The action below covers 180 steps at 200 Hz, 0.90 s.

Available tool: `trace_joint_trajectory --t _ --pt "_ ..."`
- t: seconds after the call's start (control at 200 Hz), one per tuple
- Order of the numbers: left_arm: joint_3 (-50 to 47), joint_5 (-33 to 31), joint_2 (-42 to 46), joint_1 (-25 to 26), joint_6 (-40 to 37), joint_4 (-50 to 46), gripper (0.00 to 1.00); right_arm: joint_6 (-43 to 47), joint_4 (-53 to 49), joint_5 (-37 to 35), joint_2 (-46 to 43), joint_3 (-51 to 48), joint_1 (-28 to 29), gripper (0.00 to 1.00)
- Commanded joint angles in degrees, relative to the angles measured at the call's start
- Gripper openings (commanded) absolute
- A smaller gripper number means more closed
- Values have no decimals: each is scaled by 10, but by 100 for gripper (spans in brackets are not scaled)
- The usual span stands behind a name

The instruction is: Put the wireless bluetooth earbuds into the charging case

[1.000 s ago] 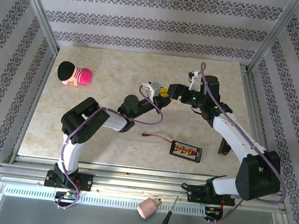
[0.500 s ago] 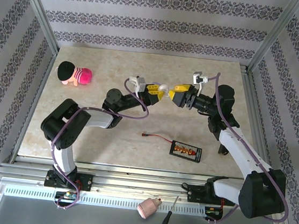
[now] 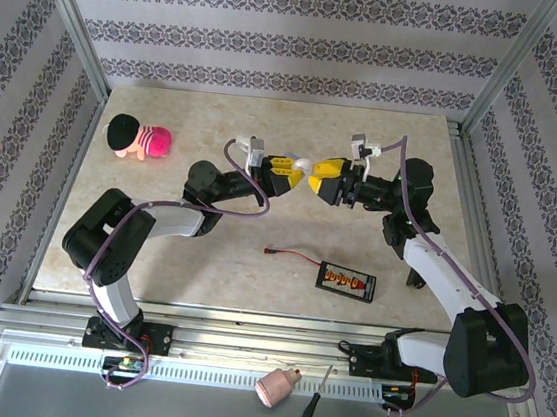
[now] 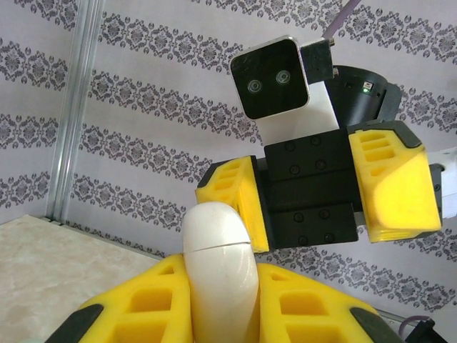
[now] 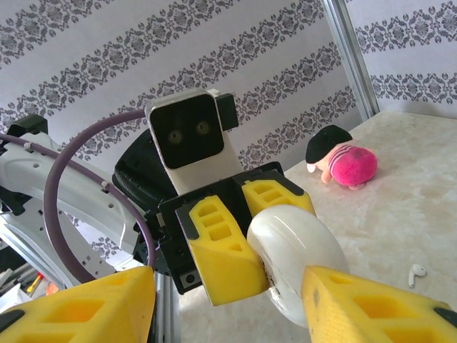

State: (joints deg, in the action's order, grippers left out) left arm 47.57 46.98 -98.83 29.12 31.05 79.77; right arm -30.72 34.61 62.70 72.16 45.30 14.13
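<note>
The left arm rises from its base at the near left, folds at the elbow and stretches its forearm toward the far middle of the worktop (image 3: 218,121). There the left claw (image 3: 290,174) hangs in the air, pointing right. The right arm climbs from the near right and bends back left, so the right claw (image 3: 324,179) faces the left one nose to nose, just beside it.

The left claw is closed on the white oval charging case (image 4: 218,271). Its yellow fingers (image 4: 128,307) press both flat sides, and the rounded end of the case sticks out toward the other claw. A seam line runs across the case near that end.

The right claw stands open. Seen from the left wrist, its two yellow fingers (image 4: 393,186) sit well apart on the black body. From the right wrist the same fingers lie to either side of the case, one close beside it and the other well clear. I cannot tell whether the close one touches.

The right wrist view also picks out a tiny white earbud (image 5: 416,271) lying on the worktop, apart from a pink and black plush toy (image 5: 343,163) at the far left. From above, a black battery pack (image 3: 348,280) with a red lead lies near the right arm.
</note>
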Motion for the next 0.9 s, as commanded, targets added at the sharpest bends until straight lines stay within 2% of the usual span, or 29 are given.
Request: trace_joint_trajectory --t 0.0,0.545,0.655,0.76,0.894 --pt "10 36 28 -1 35 22 1 5 22 19 15 8 4 57" --pt "11 30 21 -1 32 21 1 3 41 -14 -4 -16 -11 57" --pt "12 31 18 -1 29 21 2 1 58 -27 -6 -23 -11 62" --pt "11 28 15 -2 26 21 1 -11 92 -36 -9 -35 -16 62" --pt "17 32 9 -2 32 21 2 -4 87 -43 3 -36 -18 62"
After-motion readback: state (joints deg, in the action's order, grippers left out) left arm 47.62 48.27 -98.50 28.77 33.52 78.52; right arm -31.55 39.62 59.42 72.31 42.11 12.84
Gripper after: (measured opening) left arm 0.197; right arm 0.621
